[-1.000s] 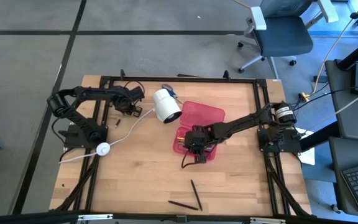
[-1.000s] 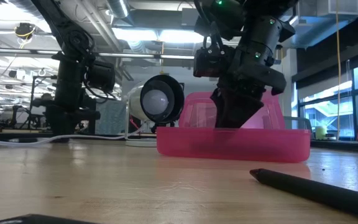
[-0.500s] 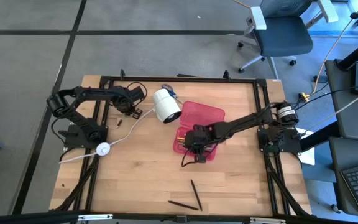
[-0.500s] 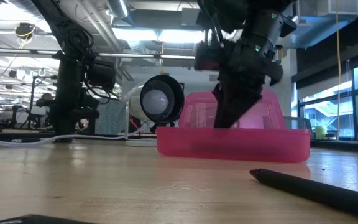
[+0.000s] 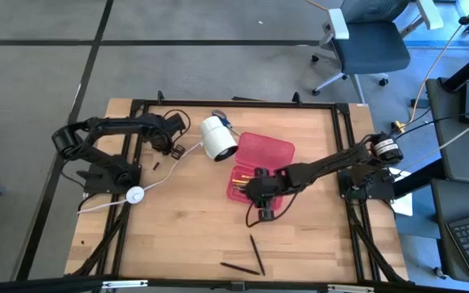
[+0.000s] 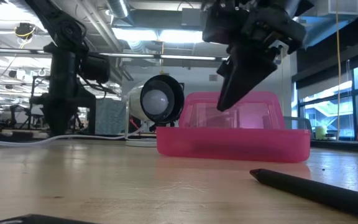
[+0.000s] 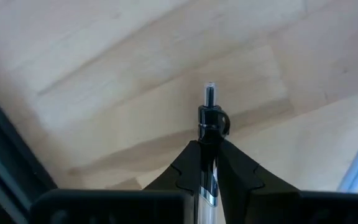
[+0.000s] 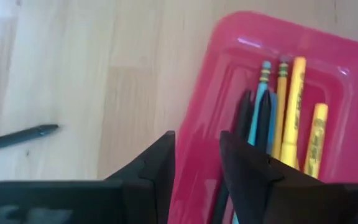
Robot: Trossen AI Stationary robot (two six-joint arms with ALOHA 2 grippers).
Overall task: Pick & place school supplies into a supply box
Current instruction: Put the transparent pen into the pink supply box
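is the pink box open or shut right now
Open. The supply box has its lid standing up behind it, and the right wrist view looks straight in at the pens and pencils lying in it.

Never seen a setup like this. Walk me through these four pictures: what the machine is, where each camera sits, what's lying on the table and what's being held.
It is a robot with two dark arms at a wooden table, each ending in a two-finger gripper. One camera looks straight down, one sits at table-top height, and one rides on each wrist.

From above, the left gripper is near the table's far left, shut on a pen, as its wrist camera shows. The right gripper hangs at the near edge of the pink supply box, fingers apart and empty.

Inside the box lie yellow, blue and dark pens and pencils. Beside the box lies a white cylinder with a white cable. Two dark pens wait on the table's near side.
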